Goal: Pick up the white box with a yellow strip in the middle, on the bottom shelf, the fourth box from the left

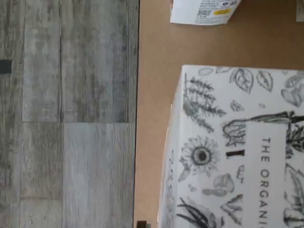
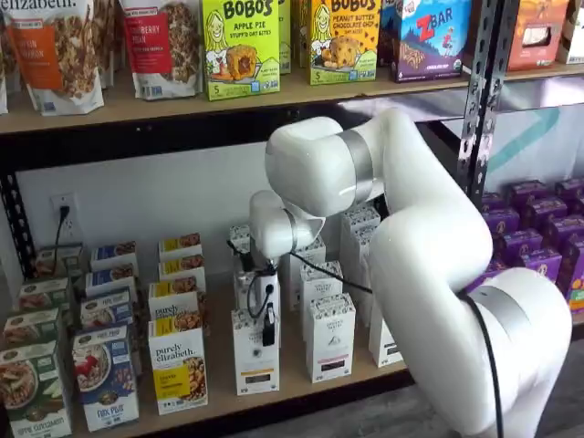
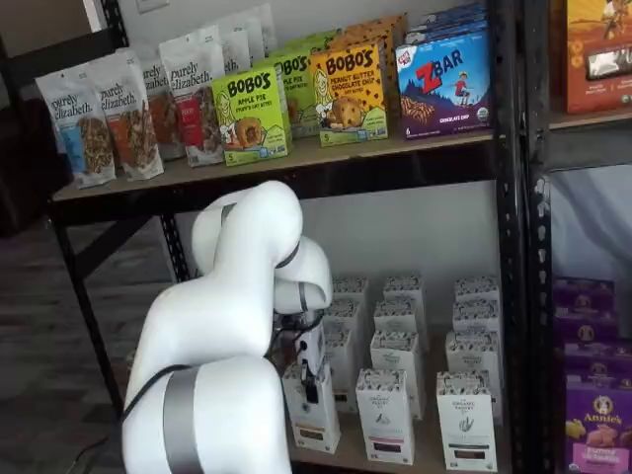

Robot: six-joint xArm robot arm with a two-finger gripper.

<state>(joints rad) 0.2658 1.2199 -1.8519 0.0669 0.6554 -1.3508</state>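
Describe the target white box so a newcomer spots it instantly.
On the bottom shelf, find the tall white cartons right of the granola boxes. The white box is front-left, under the gripper; its band is yellow-orange, the neighbouring carton's pink.

The hand (image 3: 309,380) hangs over the white box (image 3: 314,413).

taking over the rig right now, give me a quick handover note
Gripper: its black fingers hang at the top front of the white box; whether they are open or shut cannot be told.
White box: upright at the front of its row on the bottom shelf, not lifted.
Done: the gripper is at the box.
Left: get a firm grasp, then lift the box clear of the shelf.
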